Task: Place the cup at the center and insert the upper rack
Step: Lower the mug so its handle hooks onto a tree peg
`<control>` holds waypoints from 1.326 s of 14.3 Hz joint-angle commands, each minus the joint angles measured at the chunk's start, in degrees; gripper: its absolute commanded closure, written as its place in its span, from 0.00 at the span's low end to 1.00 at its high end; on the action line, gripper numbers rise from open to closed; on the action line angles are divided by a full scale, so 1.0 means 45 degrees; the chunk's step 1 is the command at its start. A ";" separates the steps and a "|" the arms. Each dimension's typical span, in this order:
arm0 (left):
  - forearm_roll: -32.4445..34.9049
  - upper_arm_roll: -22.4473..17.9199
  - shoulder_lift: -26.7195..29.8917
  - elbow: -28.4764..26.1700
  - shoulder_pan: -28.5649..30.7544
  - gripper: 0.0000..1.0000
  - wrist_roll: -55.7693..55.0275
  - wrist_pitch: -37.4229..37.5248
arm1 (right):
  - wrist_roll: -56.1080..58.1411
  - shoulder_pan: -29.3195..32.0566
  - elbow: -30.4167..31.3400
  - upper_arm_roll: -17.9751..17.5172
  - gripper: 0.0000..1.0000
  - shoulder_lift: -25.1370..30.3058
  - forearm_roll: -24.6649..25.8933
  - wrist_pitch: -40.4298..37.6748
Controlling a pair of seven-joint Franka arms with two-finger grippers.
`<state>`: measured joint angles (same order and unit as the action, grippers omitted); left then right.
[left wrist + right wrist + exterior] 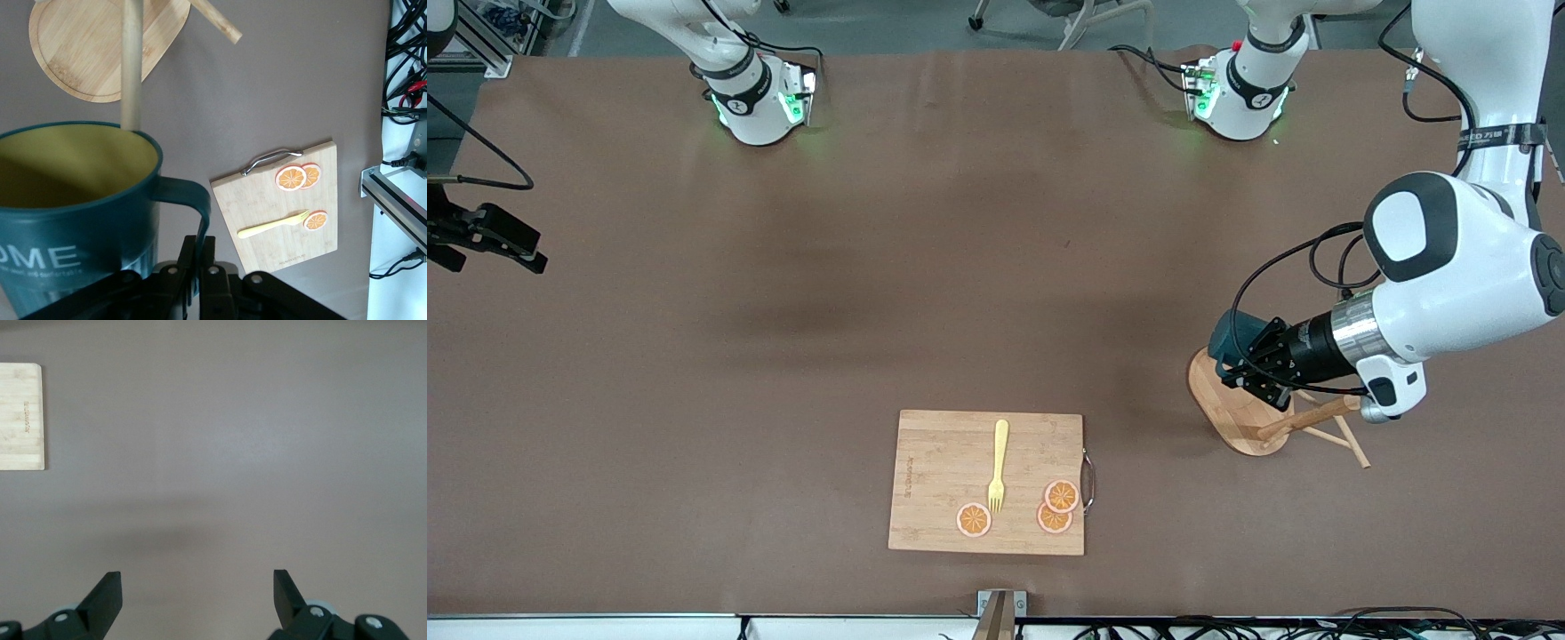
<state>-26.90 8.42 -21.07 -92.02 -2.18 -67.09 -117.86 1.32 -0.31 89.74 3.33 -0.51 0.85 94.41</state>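
- The left tool (1249, 373) grips the cup (1232, 338) by its handle, fingers pinched shut on it, holding it over the upper rack (1267, 418) at the left arm's end of the worktop (783, 356).
- In the left wrist view the rack's post (131, 63) rises just beside the cup's rim; the handle hold seemingly leaves the mug tipped well over.
- The right tool (197, 593) waits, jaws spread wide and empty, above bare worktop.
- Open room lies toward the centre; the cutting board (987, 482), with its fork (998, 464) and orange slices (1054, 507), sits well apart from the left tool.

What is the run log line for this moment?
left gripper: shut on cup handle, over rack | right gripper: open, waiting
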 commanded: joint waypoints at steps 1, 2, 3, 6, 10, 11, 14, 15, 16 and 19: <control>-0.0349 0.0083 0.0035 -0.0079 0.0288 1.00 0.0417 0.0059 | -0.0058 -0.0068 0.0194 0.0022 0.00 0.0290 -0.0033 -0.0120; -0.0408 0.0083 -0.0005 0.0018 0.0288 1.00 0.0436 0.0059 | -0.0058 -0.0067 0.0155 0.0022 0.00 0.0290 -0.0033 -0.0120; -0.0582 0.0064 -0.0064 0.0057 0.0288 1.00 0.0456 0.0020 | -0.0058 -0.0106 0.0155 0.0022 0.00 0.0290 -0.0033 -0.0120; -0.0876 0.0063 -0.0220 0.0135 0.0288 1.00 0.0476 -0.0116 | -0.0058 -0.0185 0.0155 0.0022 0.00 0.0290 -0.0052 -0.0100; -0.1150 0.0044 -0.0455 0.0311 0.0503 1.00 0.0592 -0.0253 | -0.0058 -0.0126 0.0155 0.0022 0.00 0.0290 -0.0052 -0.0081; -0.1150 0.0063 -0.0474 0.0312 0.0581 1.00 0.0806 -0.0331 | -0.0058 -0.0126 0.0155 0.0041 0.00 0.0290 -0.0052 -0.0100; -0.1150 0.0044 -0.0630 0.0331 0.0698 1.00 0.1042 -0.0332 | -0.0058 -0.0087 0.0135 0.0080 0.00 0.0290 -0.0033 -0.0081; -0.1150 0.0044 -0.0669 0.0389 0.0757 1.00 0.1081 -0.0351 | -0.0058 -0.0087 0.0135 0.0080 0.00 0.0290 -0.0033 -0.0100; -0.1150 0.0044 -0.0786 0.0525 0.0796 1.00 0.1217 -0.0351 | -0.0058 -0.0087 0.0135 0.0099 0.00 0.0290 -0.0033 -0.0100; -0.1150 0.0024 -0.0943 0.0585 0.0972 1.00 0.1413 -0.0585 | -0.0058 -0.0067 0.0135 0.0119 0.00 0.0290 -0.0033 -0.0120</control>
<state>-30.87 8.30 -24.33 -90.75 1.46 -62.06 -120.07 1.32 -0.72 89.63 3.74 -0.42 0.85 94.21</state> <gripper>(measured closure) 0.947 0.000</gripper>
